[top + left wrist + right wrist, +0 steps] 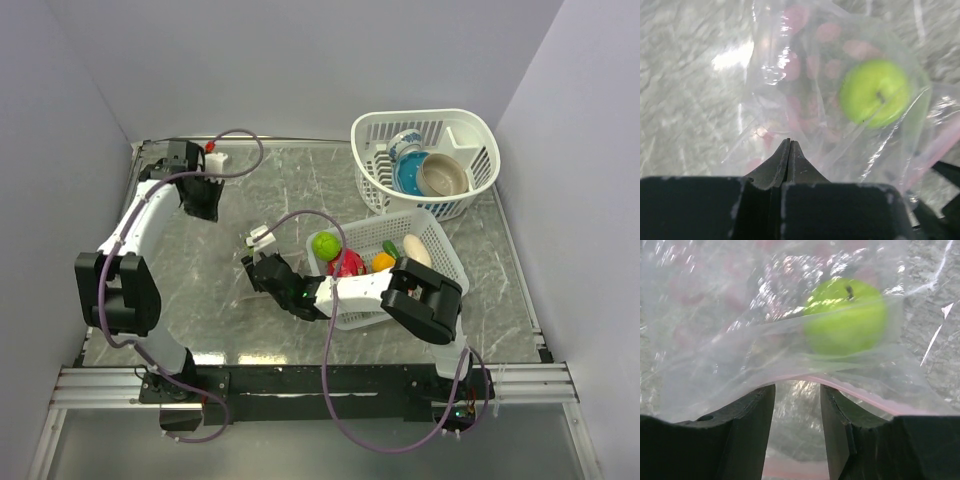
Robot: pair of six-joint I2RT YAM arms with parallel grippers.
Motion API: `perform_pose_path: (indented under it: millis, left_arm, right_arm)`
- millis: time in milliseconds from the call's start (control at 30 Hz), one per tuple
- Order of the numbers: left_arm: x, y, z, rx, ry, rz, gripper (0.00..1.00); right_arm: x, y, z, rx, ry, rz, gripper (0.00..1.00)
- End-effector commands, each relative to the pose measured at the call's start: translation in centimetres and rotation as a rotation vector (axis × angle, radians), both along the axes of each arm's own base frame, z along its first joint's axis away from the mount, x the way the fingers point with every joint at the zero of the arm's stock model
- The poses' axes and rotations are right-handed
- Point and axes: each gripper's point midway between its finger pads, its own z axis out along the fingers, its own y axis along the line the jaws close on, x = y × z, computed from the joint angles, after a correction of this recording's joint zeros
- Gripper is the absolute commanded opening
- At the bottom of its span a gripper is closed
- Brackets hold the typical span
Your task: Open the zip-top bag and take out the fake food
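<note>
Both of your grippers are near the zip-top bag (pixel 715 335), which you can make out only in the wrist views; from above its clear film does not show. Your left gripper (pixel 788 142) has its fingers pressed together into a single point, and that point shows against the bag's wrinkled film. You cannot tell whether any film is caught between them. Your right gripper (pixel 797 390) has its fingers spread with a plain gap between them. The pinkish-red zip strip (pixel 865 392) runs across just past their tips, and loose film lies in the gap without being squeezed.

Inside the bag lies a green ball (pixel 845 317), just beyond the strip in the right wrist view and off to the right of the closed tips in the left wrist view. Blurred pinkish-red spots near it are printed on the film. The grey marbled table (pixel 220 320) shows around the bag.

From above, the rectangular basket (pixel 452 262) holds an orange piece (pixel 382 262), a cream oblong (pixel 418 250) and a green vegetable (pixel 388 246). At its left end you see a green fruit (pixel 325 245) and a red lump (pixel 348 265). The round basket (pixel 470 125) at the far right holds a blue-patterned cup (pixel 405 145) and a tan bowl (pixel 443 175).
</note>
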Motion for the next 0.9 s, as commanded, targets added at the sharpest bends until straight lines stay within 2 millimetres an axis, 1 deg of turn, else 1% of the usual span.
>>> perform_pose_path:
  millis: [0, 67, 100, 133, 167, 200, 233, 267, 300, 333, 367, 400, 467, 500, 600, 667, 700, 767, 800, 867]
  left_arm:
    - [-0.3, -2.9, -1.9, -0.1, 0.094, -0.017, 0.01]
    - [0.2, -3.4, -2.6, -0.104, 0.091, -0.014, 0.01]
    - [0.4, -3.2, -3.0, -0.095, 0.096, -0.007, 0.01]
    - [0.5, -3.1, -2.9, -0.09, 0.095, -0.008, 0.01]
    - [0.1, -3.1, -2.8, -0.083, 0.105, -0.019, 0.01]
    - [0.1, -2.9, -2.0, -0.08, 0.084, -0.021, 0.01]
    - [0.0, -2.7, -1.4, -0.07, 0.069, -0.019, 0.01]
    - [-0.5, -2.5, -0.8, -0.059, 0.073, -0.032, 0.01]
    - [-0.5, -2.4, 1.1, -0.059, 0.037, -0.036, 0.01]
    - [-0.7, -2.6, 2.1, -0.069, 0.028, -0.045, 0.01]
    - [-0.9, -2.7, 3.2, -0.074, 0.014, -0.052, 0.01]
    - [-1.2, -2.8, 5.2, -0.081, -0.014, -0.058, 0.01]
    - [-1.5, -3.2, 7.0, -0.102, -0.044, -0.066, 0.01]
    - [-1.8, -3.3, 8.5, -0.109, -0.063, -0.072, 0.01]
    - [-2.5, -4.0, 10.1, -0.132, -0.065, -0.102, 0.01]
    - [-3.3, -4.4, 10.0, -0.142, -0.039, -0.115, 0.01]
    - [-3.8, -4.4, 9.6, -0.137, -0.028, -0.117, 0.01]
    - [-4.2, -4.6, 9.2, -0.133, -0.02, -0.125, 0.01]
    - [-4.8, -4.6, 8.3, -0.129, 0.007, -0.127, 0.01]
    - [-5.4, -4.6, 7.5, -0.123, 0.026, -0.136, 0.01]
  right_arm:
    - [0.3, 0.6, 1.5, 0.056, 0.009, -0.019, 0.49]
    - [0.0, 0.3, 1.5, 0.064, 0.023, -0.024, 0.49]
    - [-0.2, -0.1, 0.9, 0.054, 0.032, -0.029, 0.49]
    - [-0.3, -0.4, 1.1, 0.061, 0.037, -0.033, 0.49]
    - [-0.5, -0.7, 1.0, 0.068, 0.046, -0.038, 0.49]
    - [-0.8, -1.3, 0.3, 0.051, 0.055, -0.046, 0.53]
    - [-0.9, -1.7, 0.6, 0.059, 0.056, -0.053, 0.57]
    - [-1.1, -1.9, 0.6, 0.068, 0.066, -0.059, 0.61]
    - [-1.5, -2.4, -0.1, 0.057, 0.076, -0.061, 0.69]
    - [-1.6, -2.6, 0.2, 0.068, 0.078, -0.067, 0.73]
    - [-1.8, -2.8, 0.1, 0.074, 0.085, -0.074, 0.76]
    - [-1.9, -3.1, -0.3, 0.066, 0.088, -0.085, 0.8]
    - [-1.8, -3.6, -0.4, 0.064, 0.081, -0.131, 0.85]
    - [-1.8, -3.7, -0.6, 0.056, 0.084, -0.139, 0.89]
    - [-1.8, -3.3, -0.7, 0.062, 0.085, -0.137, 0.91]
    - [-1.5, -2.9, -0.8, 0.062, 0.084, -0.135, 0.92]
    - [-1.5, -2.3, -0.6, 0.068, 0.081, -0.131, 0.92]
    - [-1.2, -1.8, -0.4, 0.072, 0.076, -0.125, 0.93]
    - [-1.0, -1.1, -0.1, 0.083, 0.073, -0.116, 0.93]
    - [-0.9, -0.4, 0.1, 0.085, 0.067, -0.104, 0.94]
